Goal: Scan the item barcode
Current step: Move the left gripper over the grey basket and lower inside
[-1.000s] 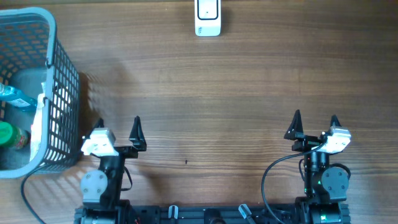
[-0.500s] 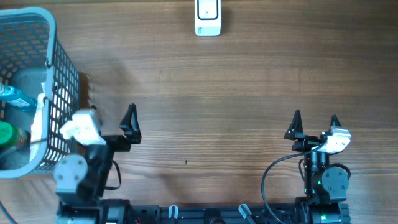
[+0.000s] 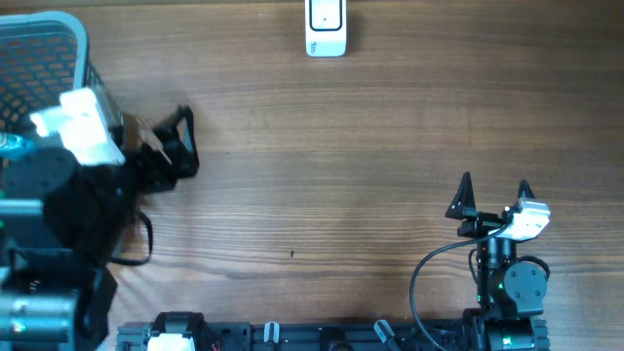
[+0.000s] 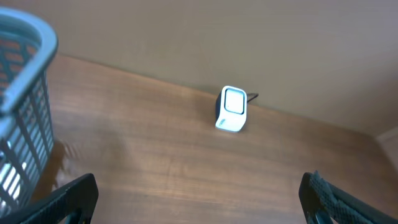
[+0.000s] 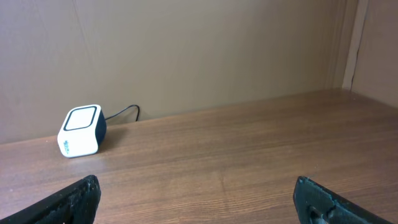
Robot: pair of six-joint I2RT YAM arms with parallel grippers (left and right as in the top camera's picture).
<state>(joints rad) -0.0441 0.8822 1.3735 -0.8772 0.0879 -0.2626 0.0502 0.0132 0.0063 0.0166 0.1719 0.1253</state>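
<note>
Here we are at the wooden counter [image 3: 341, 146], and both arms are empty-handed. The left gripper [image 3: 161, 138] hangs high, right by the near wall of the mesh basket [image 3: 83, 39] on the left side. Its dark fingers [image 4: 74, 194] are spread wide, with only bare wood showing between them. The bulk of the left arm and its white camera housing [image 3: 78, 122] cover much of the basket from above. We can't make out what lies inside. A sliver of something light blue [image 3: 14, 144] peeks out at the basket's left edge under the arm, and that is all we get of any item. No barcode shows in any view.

Over on the right, the right gripper [image 3: 494, 190] sits low near the front edge, well apart from everything else. Its jaws are splayed fully and hold nothing, its two fingertips pointing toward the far side of the counter.

The scanner [image 3: 326, 27], a small white block with a dark-framed window on its face, stands at the far edge near the middle, well away from both grippers and from the basket. In the right wrist view it is off to the left with a thin dark cable [image 5: 121, 112] trailing behind it toward the beige wall [image 5: 205, 50]. In the left wrist view it lies almost straight ahead, with the basket's rim rising at the left of the frame. The stretch of counter between the grippers and the scanner is plain wood grain.
</note>
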